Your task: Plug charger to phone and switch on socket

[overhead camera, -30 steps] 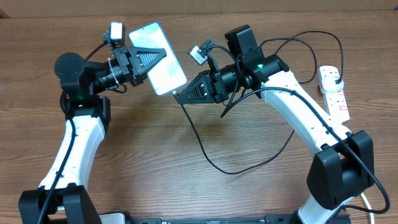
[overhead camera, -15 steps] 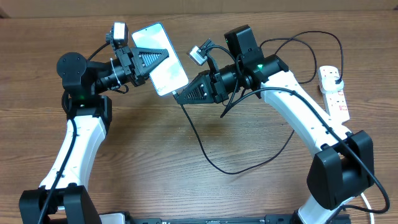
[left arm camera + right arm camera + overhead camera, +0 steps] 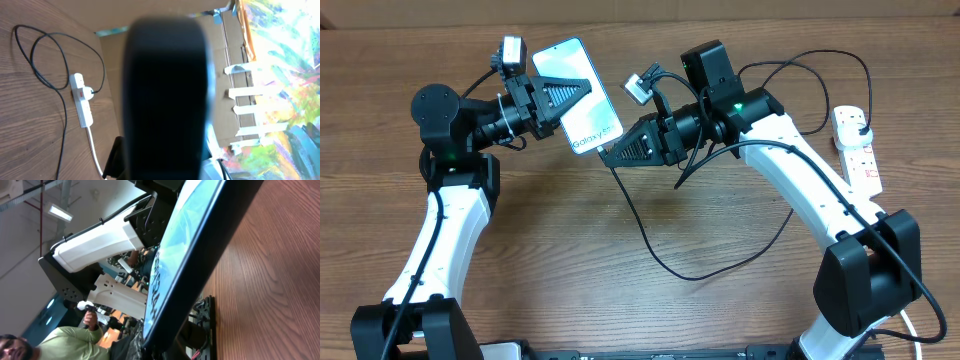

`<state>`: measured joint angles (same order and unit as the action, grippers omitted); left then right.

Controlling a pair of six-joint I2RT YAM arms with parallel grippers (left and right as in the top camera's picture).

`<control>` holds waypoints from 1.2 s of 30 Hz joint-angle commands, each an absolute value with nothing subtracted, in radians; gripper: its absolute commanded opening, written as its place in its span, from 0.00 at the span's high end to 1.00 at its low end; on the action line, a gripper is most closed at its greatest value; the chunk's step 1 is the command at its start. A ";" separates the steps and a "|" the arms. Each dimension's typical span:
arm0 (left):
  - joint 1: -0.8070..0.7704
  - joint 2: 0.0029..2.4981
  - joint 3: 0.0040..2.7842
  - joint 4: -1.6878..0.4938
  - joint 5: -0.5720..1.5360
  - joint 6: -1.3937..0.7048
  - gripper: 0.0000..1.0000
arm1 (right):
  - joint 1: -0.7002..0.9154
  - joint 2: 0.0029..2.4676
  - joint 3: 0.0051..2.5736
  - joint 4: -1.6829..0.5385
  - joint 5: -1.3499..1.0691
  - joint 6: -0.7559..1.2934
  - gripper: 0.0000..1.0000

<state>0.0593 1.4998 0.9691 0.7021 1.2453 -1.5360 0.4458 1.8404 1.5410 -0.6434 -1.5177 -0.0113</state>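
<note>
My left gripper (image 3: 558, 97) is shut on the phone (image 3: 588, 120) and holds it tilted above the table, with its lit screen reading "Galaxy S24". The phone's dark edge blocks the middle of the left wrist view (image 3: 167, 100). My right gripper (image 3: 611, 152) is shut on the charger's connector end, right at the phone's lower edge. The black charger cable (image 3: 655, 255) hangs from it and loops over the table. The right wrist view shows the phone edge-on (image 3: 190, 255); the connector tip is hidden there. The white socket (image 3: 857, 150) lies at the far right with a white plug in it, and also shows in the left wrist view (image 3: 82, 102).
The wooden table (image 3: 570, 260) lies under both arms. The charger cable loops behind the right arm (image 3: 820, 60) toward the socket. The socket's thick white cord (image 3: 95, 150) runs toward the front. Cardboard panels (image 3: 220, 75) stand past the far edge.
The phone's screen was blank white before and now shows the "Galaxy S24" text. The left arm shifted slightly right with the phone. The right gripper has stayed at the phone's lower edge.
</note>
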 commanded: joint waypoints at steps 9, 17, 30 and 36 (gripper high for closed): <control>0.059 1.483 0.983 0.715 1.298 -1.541 0.96 | 0.440 1.840 1.545 -0.636 -1.520 -0.004 0.96; 0.062 1.483 0.983 0.715 1.306 -1.541 0.96 | 0.417 1.840 1.545 -0.638 -1.520 0.001 0.96; 0.060 1.483 0.983 0.758 1.297 -1.526 0.96 | 0.418 1.840 1.545 -0.636 -1.520 0.004 0.96; 0.051 1.483 0.983 0.768 1.281 -1.526 0.96 | 0.418 1.840 1.545 -0.636 -1.519 0.004 0.96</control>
